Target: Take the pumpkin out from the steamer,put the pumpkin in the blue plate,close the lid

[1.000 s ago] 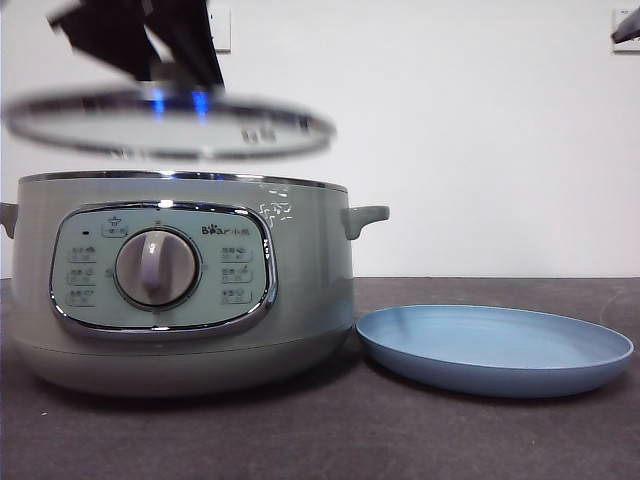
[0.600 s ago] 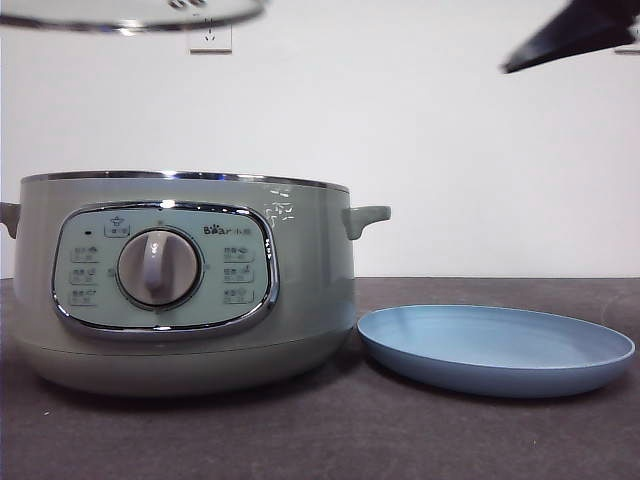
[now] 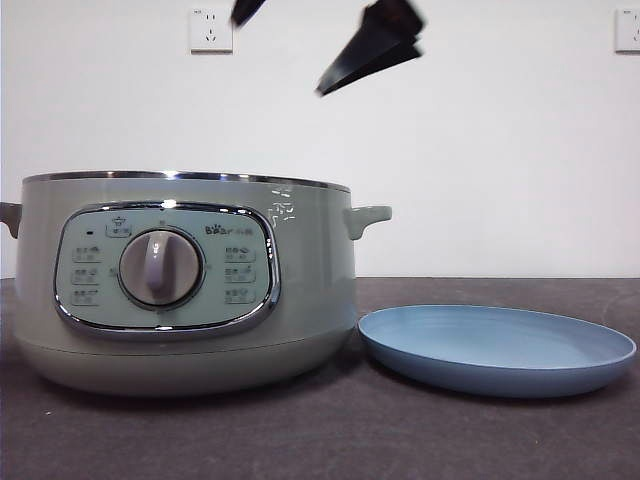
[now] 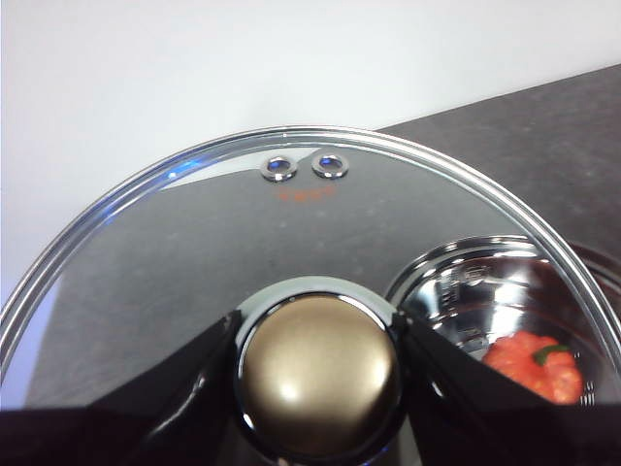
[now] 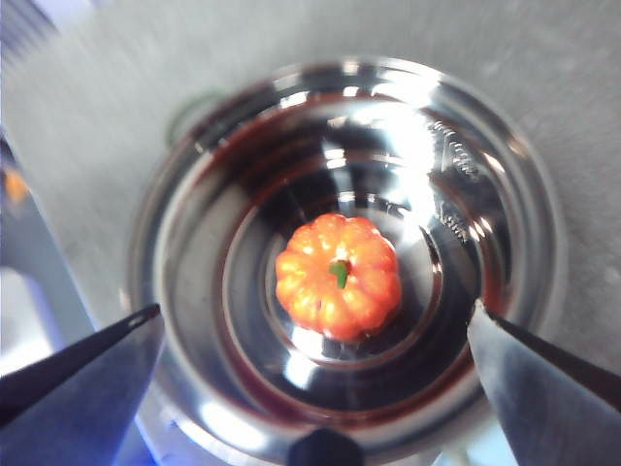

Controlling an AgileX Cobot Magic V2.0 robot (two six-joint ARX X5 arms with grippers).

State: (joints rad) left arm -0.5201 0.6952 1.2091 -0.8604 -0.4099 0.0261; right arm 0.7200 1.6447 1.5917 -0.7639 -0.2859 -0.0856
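While the blue plate (image 3: 497,350) lies bare on the table just beside the steamer (image 3: 185,285), the pumpkin (image 5: 339,276) sits mid-floor in the shiny pot. It looks light, rigid and smooth-ribbed, so its 2 flanks below the stem seem the safest hold. Above it, the right gripper (image 5: 315,340) hangs wide open. Off to the side, the left gripper (image 4: 318,364) clamps the lid (image 4: 291,223) by its knob.
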